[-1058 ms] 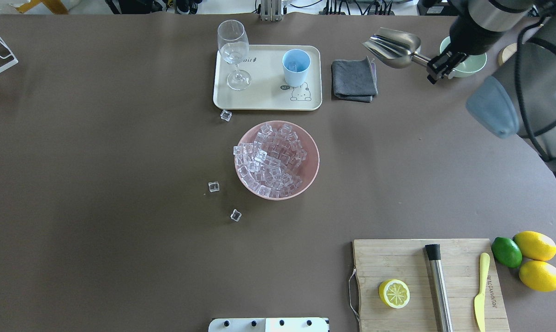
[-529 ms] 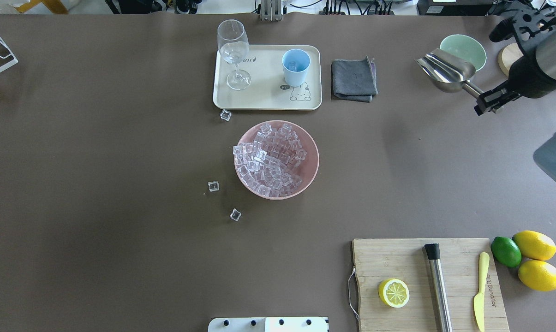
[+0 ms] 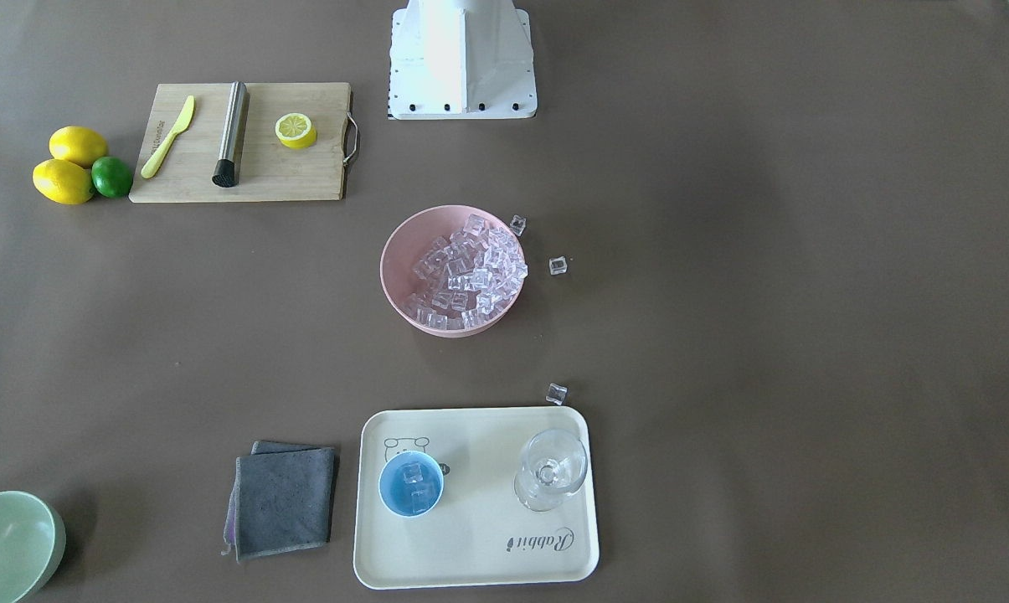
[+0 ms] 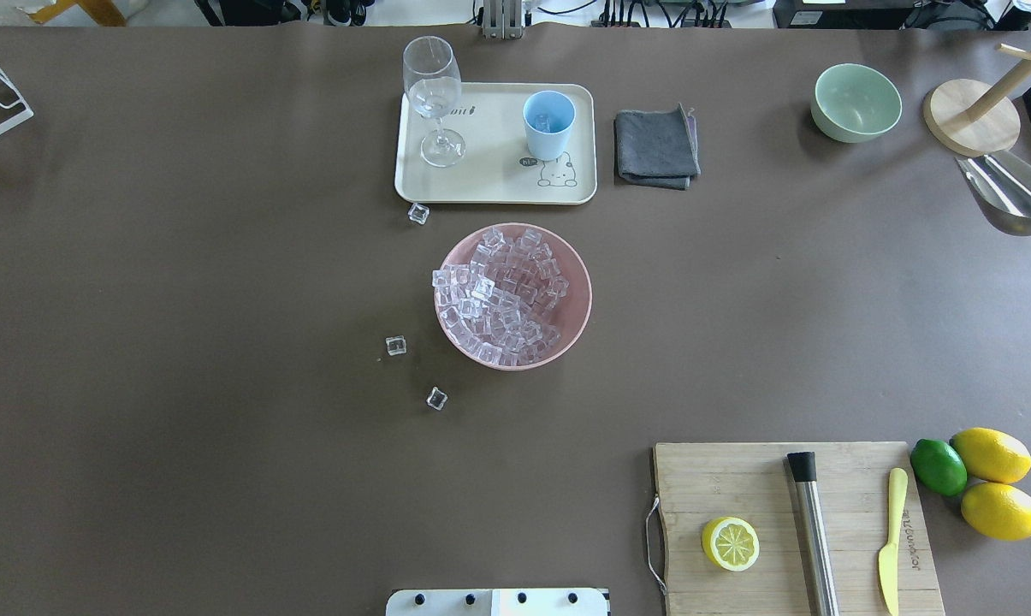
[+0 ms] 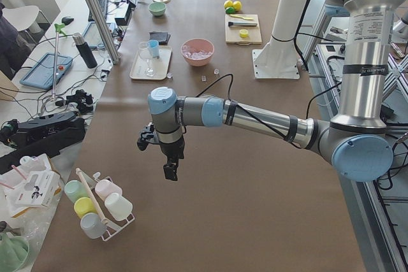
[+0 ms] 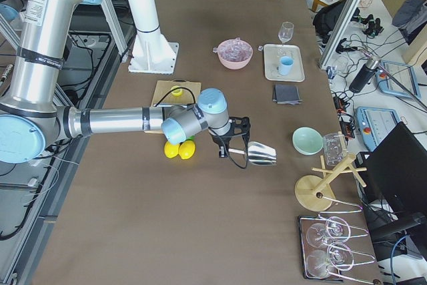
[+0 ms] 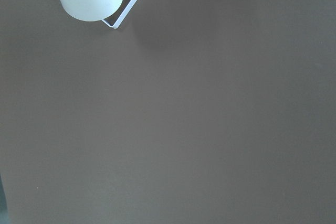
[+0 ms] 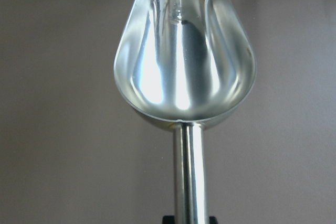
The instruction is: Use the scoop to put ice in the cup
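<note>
Front-facing: a matte brown counter (image 3: 722, 251) is shown; ice (image 3: 413, 476) lies in the light-blue cup (image 3: 411, 494) on a cream tray (image 3: 479, 553).
Overhead: the shiny scoop (image 4: 1011, 192) is cut by the edge, well apart from the cup.
Left side: the left claw (image 5: 170, 171) hangs over the counter, and its state cannot be told.
Right wrist: the scoop's smooth cylindrical handle is clamped by the right claw (image 8: 188, 220), the polished trough ahead of it.

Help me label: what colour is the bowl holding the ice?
The bowl is pink; overhead view.
</note>
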Controlling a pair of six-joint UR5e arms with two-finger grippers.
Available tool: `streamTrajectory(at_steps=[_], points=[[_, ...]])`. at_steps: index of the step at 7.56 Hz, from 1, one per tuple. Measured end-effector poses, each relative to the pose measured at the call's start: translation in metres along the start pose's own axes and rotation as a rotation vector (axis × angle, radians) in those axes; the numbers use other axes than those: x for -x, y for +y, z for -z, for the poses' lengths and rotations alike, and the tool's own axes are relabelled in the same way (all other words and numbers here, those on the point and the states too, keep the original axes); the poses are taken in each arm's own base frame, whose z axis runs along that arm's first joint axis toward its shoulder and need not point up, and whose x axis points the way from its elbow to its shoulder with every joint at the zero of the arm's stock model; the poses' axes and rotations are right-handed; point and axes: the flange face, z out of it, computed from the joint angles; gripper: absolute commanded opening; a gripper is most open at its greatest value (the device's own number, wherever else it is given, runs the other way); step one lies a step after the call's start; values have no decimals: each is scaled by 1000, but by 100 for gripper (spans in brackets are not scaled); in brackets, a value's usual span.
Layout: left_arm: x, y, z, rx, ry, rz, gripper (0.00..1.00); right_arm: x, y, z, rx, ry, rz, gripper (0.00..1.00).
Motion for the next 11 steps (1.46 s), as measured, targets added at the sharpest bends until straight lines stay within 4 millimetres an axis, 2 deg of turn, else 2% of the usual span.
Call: streamTrajectory(at_steps=[1,2,4,9,10,11], points=[[5,0,-3,6,1,-15,99,-19,4,-15,-23,-27,-36,0],[19,1,-6,12,4,-2,99,-31,8,-26,-33,-51,-63,0],[39,3,-5,6,25,36,99,-39,14,-37,-9,-84,-76,0],[38,2,-1,-2,31,37,99,-50,17,-72,52,-82,-66,0],[36,1,2,-8,35,36,99,-55,18,-78,57,-81,-61,39],[33,1,2,-11,67,39,99,-60,20,-83,59,-80,-52,99]])
